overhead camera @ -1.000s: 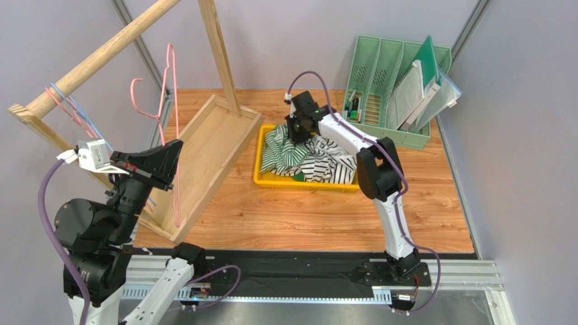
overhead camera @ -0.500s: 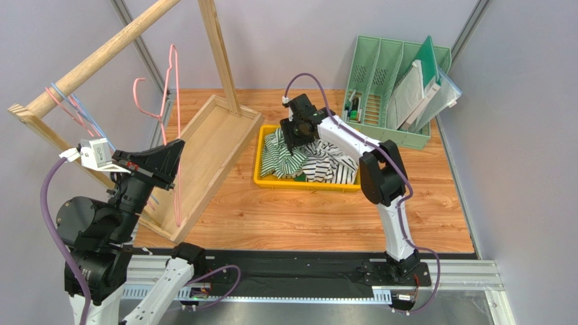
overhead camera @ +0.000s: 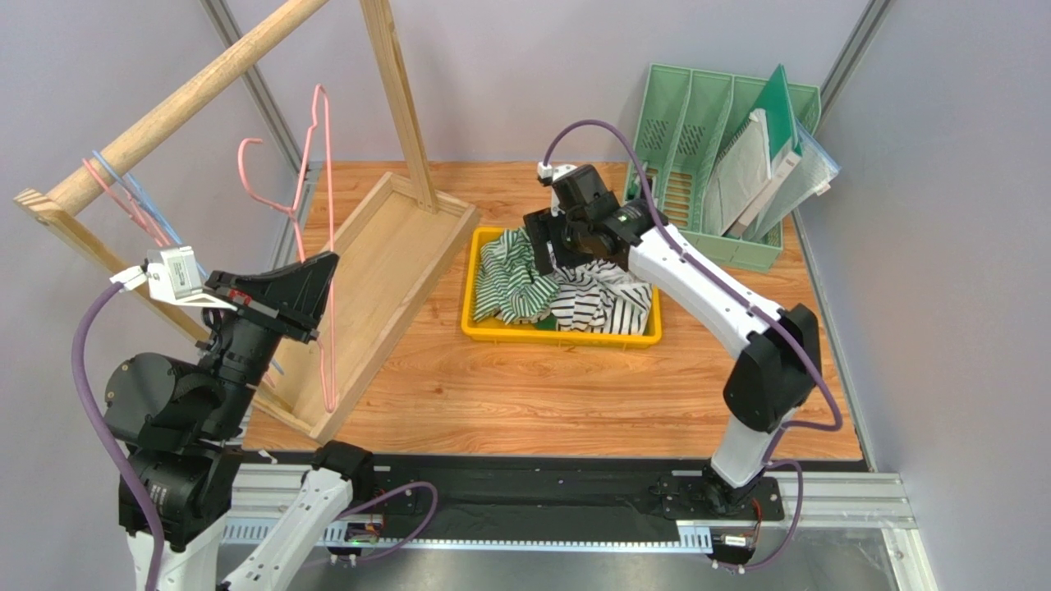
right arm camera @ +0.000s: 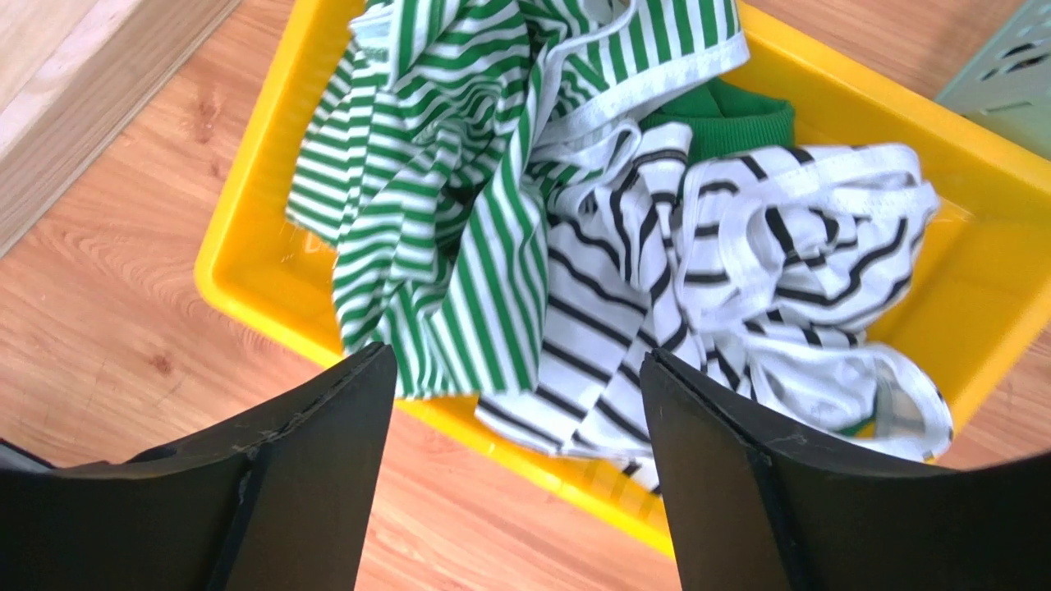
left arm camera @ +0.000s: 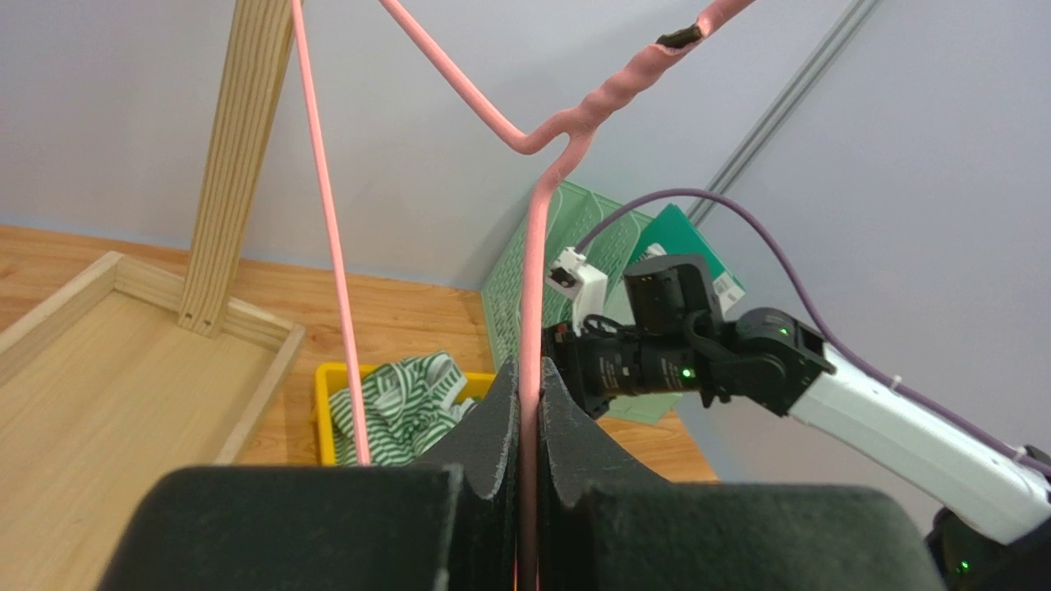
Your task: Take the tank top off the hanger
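— Jaws on the left arm [overhead camera: 185, 406]: pinched shut on the pink hanger [left arm camera: 533, 283], wire clamped btw the two sides, held up high off the counter [overhead camera: 555, 394]. Hanger's bare, nothing draped on it.
— And the right arm [overhead camera: 703, 277]?
— Its jaws stand wide apart w/ nothing in them, poised right over the yellow bin [right arm camera: 247, 240]. A green-striped top [right arm camera: 457, 209] lies crumpled in there, one fold spilling over the rim, touching a black-striped top [right arm camera: 753, 234].
— So the tank top's off the hanger?
— Looks it; task prob. done bar tidying. Which of the two tops is the task's own, can't tell. The left hold makes sense: hanger steady and clear of the pile, so no cloth can snag. The right arm sits above the bin since that's the likely drop spot.
— Surroundings?
— Wood-grain counter. Wooden rack [overhead camera: 383, 265] leaning at left w/ spare hangers [overhead camera: 123, 203] on its rail. Green file sorter [overhead camera: 691, 148] at back right. Plain grey walls all round.
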You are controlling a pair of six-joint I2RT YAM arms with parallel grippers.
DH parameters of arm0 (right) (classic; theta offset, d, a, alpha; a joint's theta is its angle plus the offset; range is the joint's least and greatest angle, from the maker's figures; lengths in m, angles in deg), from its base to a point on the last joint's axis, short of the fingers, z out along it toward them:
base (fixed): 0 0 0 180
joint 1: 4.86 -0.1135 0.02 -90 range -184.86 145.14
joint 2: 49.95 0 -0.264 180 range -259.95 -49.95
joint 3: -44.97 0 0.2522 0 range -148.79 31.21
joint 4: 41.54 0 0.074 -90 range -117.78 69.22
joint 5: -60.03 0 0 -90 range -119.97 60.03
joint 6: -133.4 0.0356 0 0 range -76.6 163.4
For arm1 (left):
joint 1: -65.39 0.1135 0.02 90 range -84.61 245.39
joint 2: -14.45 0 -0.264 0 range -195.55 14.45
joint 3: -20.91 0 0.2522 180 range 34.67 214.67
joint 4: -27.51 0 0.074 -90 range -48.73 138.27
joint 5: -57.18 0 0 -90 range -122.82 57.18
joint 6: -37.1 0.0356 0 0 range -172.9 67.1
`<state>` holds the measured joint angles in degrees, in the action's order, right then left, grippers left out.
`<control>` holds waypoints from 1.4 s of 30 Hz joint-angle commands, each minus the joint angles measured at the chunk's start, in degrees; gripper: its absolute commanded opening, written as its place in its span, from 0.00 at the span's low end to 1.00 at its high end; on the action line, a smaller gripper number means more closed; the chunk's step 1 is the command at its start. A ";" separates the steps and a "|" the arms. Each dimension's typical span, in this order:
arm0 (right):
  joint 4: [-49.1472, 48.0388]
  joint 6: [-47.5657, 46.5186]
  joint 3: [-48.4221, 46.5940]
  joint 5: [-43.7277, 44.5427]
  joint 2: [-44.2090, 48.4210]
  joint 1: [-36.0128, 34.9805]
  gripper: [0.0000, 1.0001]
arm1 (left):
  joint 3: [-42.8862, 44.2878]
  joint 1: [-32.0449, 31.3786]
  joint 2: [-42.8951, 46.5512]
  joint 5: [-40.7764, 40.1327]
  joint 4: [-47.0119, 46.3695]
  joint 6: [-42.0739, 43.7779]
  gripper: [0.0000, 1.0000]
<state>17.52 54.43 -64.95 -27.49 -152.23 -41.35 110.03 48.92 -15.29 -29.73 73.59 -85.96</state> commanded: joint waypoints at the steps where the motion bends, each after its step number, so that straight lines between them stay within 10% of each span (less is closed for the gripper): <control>1: -0.21 -0.74 3.51 5.51 7.35 -3.58 0.78 | -0.03 -0.05 -1.29 -1.42 -1.20 -3.59 0.00; 20: -24.02 -15.07 1.51 12.64 21.60 -46.98 0.81 | -1.79 -0.05 1.17 -15.75 1.87 -13.61 0.00; 42: -22.53 -14.28 -16.07 16.32 3.14 -53.77 0.74 | -2.14 -0.06 1.26 -15.49 3.02 -14.05 0.00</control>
<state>-1.91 41.49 -77.28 -15.01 -147.81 -94.79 107.86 48.92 -14.46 -45.42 76.89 -99.60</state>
